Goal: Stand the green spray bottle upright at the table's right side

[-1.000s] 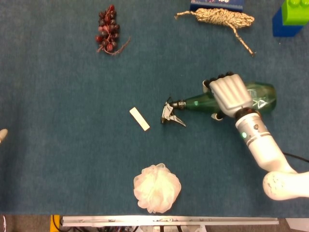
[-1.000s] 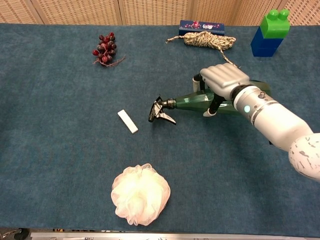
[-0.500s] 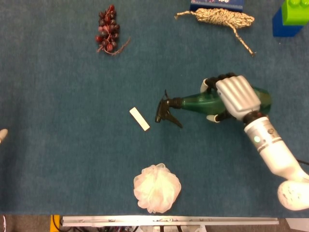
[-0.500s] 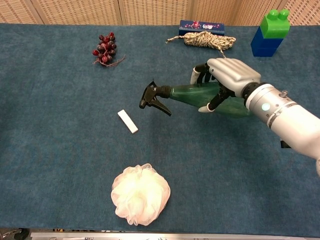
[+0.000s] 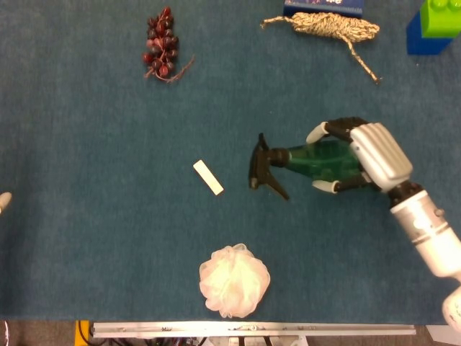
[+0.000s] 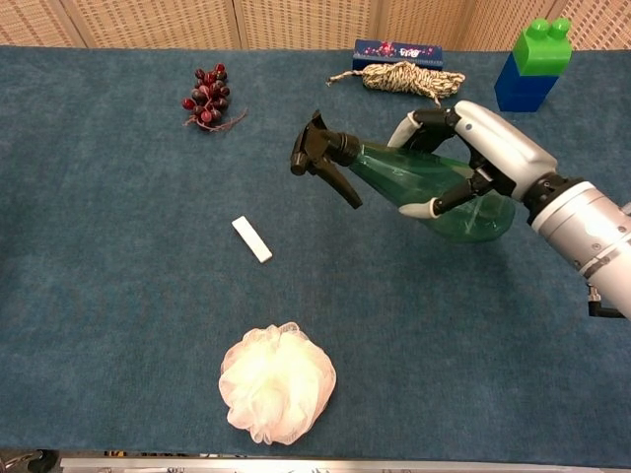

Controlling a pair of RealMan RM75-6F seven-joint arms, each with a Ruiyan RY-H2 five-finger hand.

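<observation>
My right hand (image 5: 364, 155) (image 6: 473, 163) grips the green spray bottle (image 5: 317, 161) (image 6: 414, 182) around its body, holding it off the table and tilted. Its black trigger head (image 5: 263, 171) (image 6: 323, 160) points left and is raised above the base in the chest view. The bottle hangs over the table's right half. A pale tip at the left edge of the head view is my left hand (image 5: 4, 201); how its fingers stand does not show.
Red grapes (image 5: 161, 45) (image 6: 204, 100) lie at the back left. A coiled rope (image 5: 324, 27) (image 6: 404, 77) and a blue box (image 6: 397, 52) sit at the back, green-and-blue blocks (image 6: 532, 64) at the back right. A white stick (image 5: 208, 177) and a mesh sponge (image 5: 234, 281) lie nearer the front.
My right hand has lifted the bottle off the table and tipped its nozzle end upward. The hand and bottle have risen. The left hand has not moved.
</observation>
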